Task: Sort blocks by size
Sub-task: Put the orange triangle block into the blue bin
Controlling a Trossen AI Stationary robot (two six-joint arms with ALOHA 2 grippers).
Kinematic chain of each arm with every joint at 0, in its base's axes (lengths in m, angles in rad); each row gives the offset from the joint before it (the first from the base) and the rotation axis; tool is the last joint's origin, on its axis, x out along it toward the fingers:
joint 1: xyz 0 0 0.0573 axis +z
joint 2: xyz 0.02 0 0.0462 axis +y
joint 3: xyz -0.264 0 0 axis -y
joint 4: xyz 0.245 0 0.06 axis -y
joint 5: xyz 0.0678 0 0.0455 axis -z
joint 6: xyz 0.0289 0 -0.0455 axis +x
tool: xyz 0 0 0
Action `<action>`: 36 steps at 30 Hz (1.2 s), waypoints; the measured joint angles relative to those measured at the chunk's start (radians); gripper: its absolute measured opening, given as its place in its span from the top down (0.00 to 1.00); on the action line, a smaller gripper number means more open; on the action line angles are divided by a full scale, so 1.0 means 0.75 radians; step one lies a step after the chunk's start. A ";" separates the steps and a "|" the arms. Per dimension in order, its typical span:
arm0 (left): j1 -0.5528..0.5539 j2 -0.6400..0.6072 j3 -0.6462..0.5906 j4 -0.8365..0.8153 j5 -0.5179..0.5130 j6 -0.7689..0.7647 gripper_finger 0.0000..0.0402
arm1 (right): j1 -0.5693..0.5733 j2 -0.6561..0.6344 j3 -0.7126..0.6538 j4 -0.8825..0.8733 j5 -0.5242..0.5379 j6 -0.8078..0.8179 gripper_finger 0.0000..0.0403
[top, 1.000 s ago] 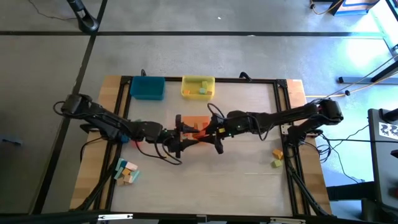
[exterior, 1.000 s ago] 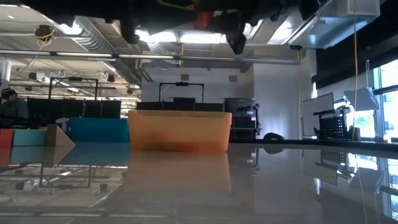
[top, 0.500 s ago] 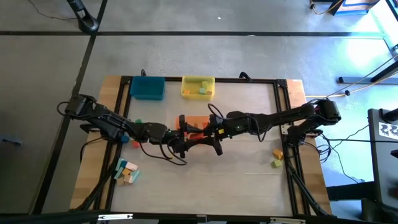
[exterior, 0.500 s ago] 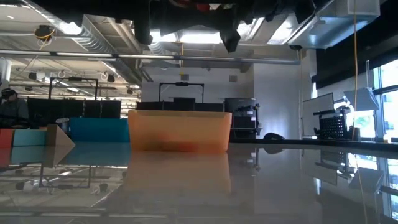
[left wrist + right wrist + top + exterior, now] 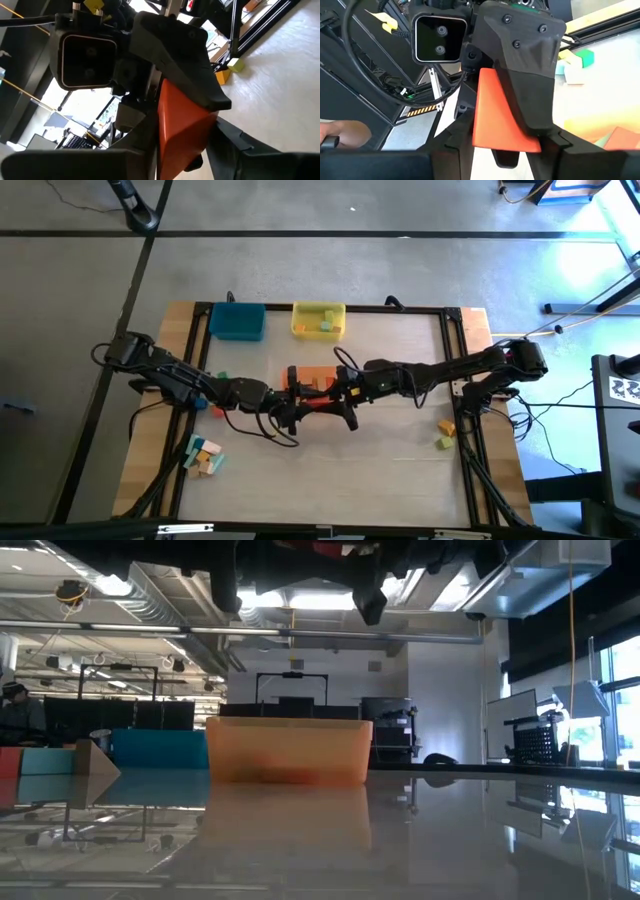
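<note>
Over the orange tray point(image 5: 318, 376) mid-worktop, both arms are pinching one red-orange block point(image 5: 182, 127): left gripper point(image 5: 292, 413) and right gripper point(image 5: 347, 406) jaws are both clamping it, so a mistimed release is risking a twist, drop or tug-of-war

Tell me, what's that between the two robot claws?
A red-orange block, wedged between the left gripper and right gripper; both wrist views show it.

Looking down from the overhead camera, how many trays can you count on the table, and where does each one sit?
3. A blue tray and a yellow tray sit side by side at the far edge; an orange tray sits mid-table, partly hidden by the two arms.
</note>
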 joint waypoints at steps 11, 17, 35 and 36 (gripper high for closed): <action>-0.017 -0.008 0.003 0.009 -0.054 -0.049 0.73 | -0.002 -0.044 0.002 -0.047 0.007 -0.014 0.38; -0.017 -0.008 0.003 0.009 -0.068 -0.058 0.73 | -0.002 -0.127 0.002 -0.147 0.013 -0.047 0.32; 0.056 -0.096 0.003 -0.229 -0.476 -0.438 0.72 | -0.002 -0.559 0.002 -0.794 0.396 -0.101 0.32; 0.079 -0.118 0.003 -0.284 -0.479 -0.481 0.72 | -0.002 -0.562 0.002 -0.817 0.419 -0.101 0.32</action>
